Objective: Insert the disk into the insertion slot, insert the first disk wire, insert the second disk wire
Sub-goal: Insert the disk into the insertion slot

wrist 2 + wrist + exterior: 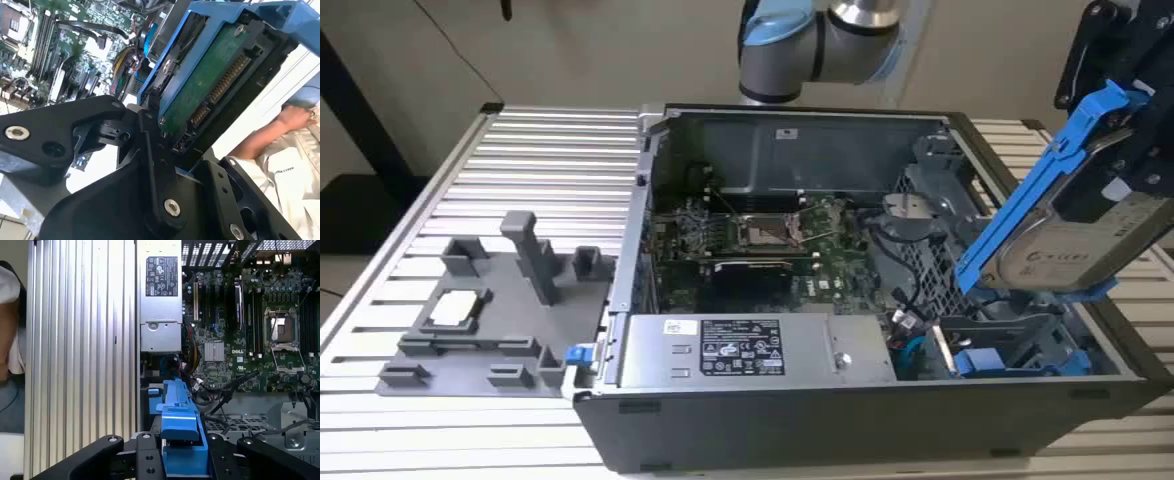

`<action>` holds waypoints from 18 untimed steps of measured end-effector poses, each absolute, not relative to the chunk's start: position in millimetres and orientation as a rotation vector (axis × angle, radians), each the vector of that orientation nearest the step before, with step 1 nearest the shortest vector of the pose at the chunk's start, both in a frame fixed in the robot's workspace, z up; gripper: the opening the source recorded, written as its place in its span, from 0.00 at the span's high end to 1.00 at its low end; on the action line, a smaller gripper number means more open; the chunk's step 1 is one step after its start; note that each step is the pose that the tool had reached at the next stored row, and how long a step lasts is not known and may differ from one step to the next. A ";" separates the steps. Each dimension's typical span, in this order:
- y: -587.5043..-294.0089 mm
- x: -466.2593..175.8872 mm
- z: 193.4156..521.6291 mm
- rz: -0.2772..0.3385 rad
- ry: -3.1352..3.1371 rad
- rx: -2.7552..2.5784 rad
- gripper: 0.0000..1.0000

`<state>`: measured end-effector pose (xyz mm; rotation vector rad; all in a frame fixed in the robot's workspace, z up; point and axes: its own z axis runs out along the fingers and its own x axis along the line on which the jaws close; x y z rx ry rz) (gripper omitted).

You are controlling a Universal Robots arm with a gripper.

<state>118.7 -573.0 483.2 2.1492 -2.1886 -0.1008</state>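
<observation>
The gripper (pixel 1118 195) holds the disk (pixel 1062 240) in the air, its jaws pinching the blue frame from both sides. The disk hangs steeply tilted above the drive cage (pixel 1001 335), clear of it, at the exterior view's right end of the open computer case (pixel 720 410). In the second wrist view the disk's green circuit board (pixel 210 80) faces the camera. The case stands on a ribbed metal tabletop (pixel 520 140).

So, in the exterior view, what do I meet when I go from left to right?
From the left: grey fixture → power supply → drive cage → disk, tilted.
</observation>
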 end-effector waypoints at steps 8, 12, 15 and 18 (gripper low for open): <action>-572.9 118.8 483.2 -0.107 -2.186 2.146 0.67; -572.9 118.9 483.2 -0.110 -2.184 2.145 0.67; -573.0 119.0 482.6 -0.110 -2.184 2.145 0.67; -573.0 119.1 480.2 -0.105 -2.186 2.148 0.67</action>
